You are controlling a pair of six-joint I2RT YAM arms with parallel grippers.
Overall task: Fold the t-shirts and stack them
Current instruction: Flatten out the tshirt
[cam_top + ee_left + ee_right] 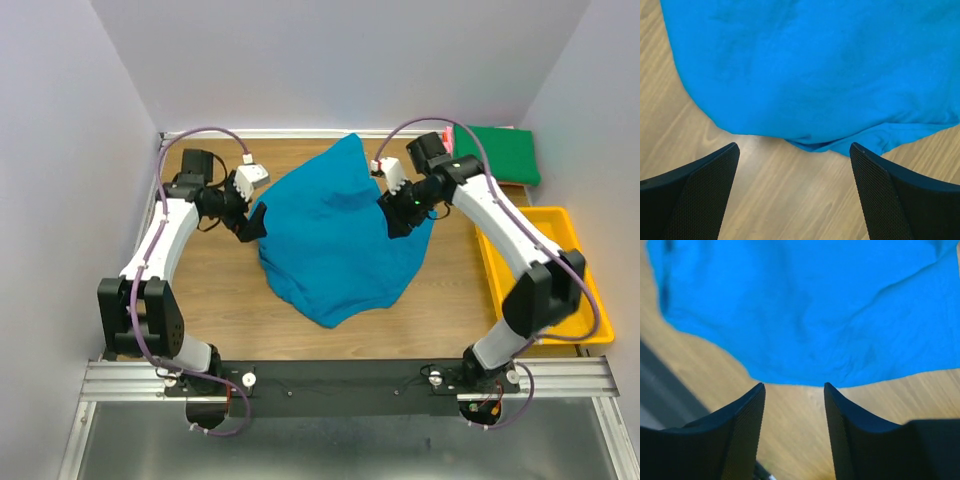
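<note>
Fingers of the left gripper [795,149] were spread wide and empty, just short of the teal-blue t-shirt's [335,240] edge. The right gripper [794,386] was also parted, more narrowly, with nothing between its fingers at the opposite edge. The shirt lay rumpled in the middle of the table [210,290]. The arms flanked it, probably so that each could pinch one side and pull the cloth flat for folding. A dark green t-shirt [500,152] lay folded in the far right corner, likely the start of the stack.
</note>
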